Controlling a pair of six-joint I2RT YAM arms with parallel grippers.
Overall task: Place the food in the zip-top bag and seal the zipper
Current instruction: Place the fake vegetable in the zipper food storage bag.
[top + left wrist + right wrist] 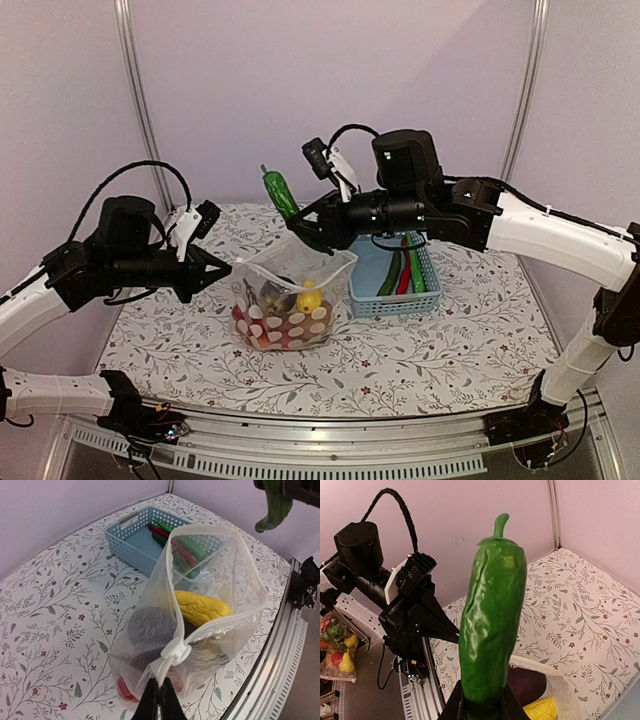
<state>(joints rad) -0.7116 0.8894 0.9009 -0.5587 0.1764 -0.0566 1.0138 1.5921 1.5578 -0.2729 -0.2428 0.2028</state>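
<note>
The zip-top bag [290, 300] stands open mid-table with several food pieces inside: red round pieces, a yellow lemon-like piece [200, 607] and a dark eggplant [527, 685]. My left gripper [225, 268] is shut on the bag's left mouth corner, by the zipper strip and its white slider [175, 652]; in the left wrist view the gripper [159, 692] pinches that edge. My right gripper [310, 228] is shut on the lower end of a green pepper [282, 195] and holds it upright, above the bag's far rim. It fills the right wrist view [492, 620] over the gripper [482, 707].
A light-blue slotted basket [432, 295] stands right of the bag, touching it, with green pieces and a red chili [405, 272] in it. It also shows in the left wrist view [125, 537]. The table's front rail [330, 455] runs along the near edge.
</note>
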